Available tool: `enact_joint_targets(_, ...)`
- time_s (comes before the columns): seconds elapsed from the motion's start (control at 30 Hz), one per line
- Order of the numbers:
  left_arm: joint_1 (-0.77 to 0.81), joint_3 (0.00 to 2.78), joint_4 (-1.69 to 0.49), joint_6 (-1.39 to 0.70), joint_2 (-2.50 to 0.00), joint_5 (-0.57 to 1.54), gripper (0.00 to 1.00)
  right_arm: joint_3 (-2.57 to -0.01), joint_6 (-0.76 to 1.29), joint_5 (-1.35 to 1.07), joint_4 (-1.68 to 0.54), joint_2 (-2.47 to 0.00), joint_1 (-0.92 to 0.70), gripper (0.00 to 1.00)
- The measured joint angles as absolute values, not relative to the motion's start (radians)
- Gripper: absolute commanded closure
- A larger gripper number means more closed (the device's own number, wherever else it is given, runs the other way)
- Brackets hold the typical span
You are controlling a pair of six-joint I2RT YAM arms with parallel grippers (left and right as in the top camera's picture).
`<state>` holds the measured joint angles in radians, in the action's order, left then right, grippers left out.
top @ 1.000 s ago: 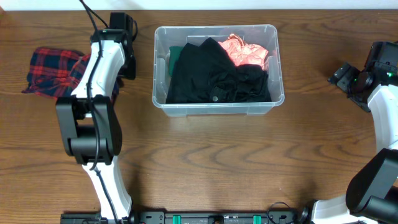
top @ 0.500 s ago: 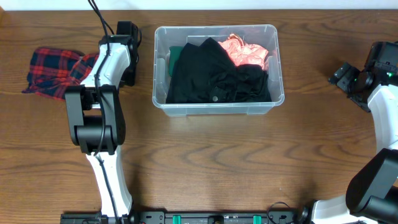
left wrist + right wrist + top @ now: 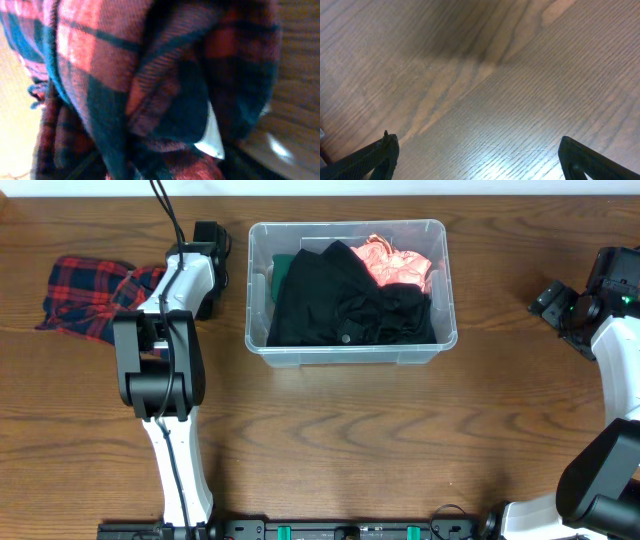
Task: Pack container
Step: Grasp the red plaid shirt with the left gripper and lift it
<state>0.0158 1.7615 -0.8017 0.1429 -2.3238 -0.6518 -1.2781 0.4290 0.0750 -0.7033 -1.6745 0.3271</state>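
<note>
Cloth fills the left wrist view: a bunched red and dark blue checked cloth (image 3: pixel 150 75) sits right against the left gripper. The fingers are hidden, so I cannot tell if they are open or shut. Just past the left arm (image 3: pixel 185 280) is the clear plastic bin (image 3: pixel 258 290), with a black cloth (image 3: pixel 340 305) and a pink cloth (image 3: pixel 395 265) inside. Far beyond it, the right gripper (image 3: pixel 480 155) is wide open and holds nothing. A pinch on one thin fold could slip. Then the checked cloth might drop or hang over the rim.
</note>
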Motion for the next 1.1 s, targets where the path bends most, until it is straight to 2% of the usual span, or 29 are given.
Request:
enact_joint_targets(0.17, 0.016, 1.761, -0.807, 0.112, -2.336, -0.697, 0.85, -1.278, 0.429, 0.075, -0.703, -1.674, 0.327, 0.01)
enact_joint_targets(0.27, 0.016, 1.761, -0.835, 0.090, -2.336, -0.723, 0.94, -1.278, 0.429, 0.075, -0.704, -1.674, 0.327, 0.01)
enact_joint_targets(0.6, 0.015, 1.759, -1.000, -0.079, -2.272, -0.722, 0.94, -1.278, 0.429, 0.075, -0.703, -1.674, 0.327, 0.01)
enact_joint_targets(1.1, 0.013, 1.762, -1.089, -0.131, -1.658, -0.493, 0.94, -1.278, 0.429, 0.075, -0.703, -1.674, 0.327, 0.01)
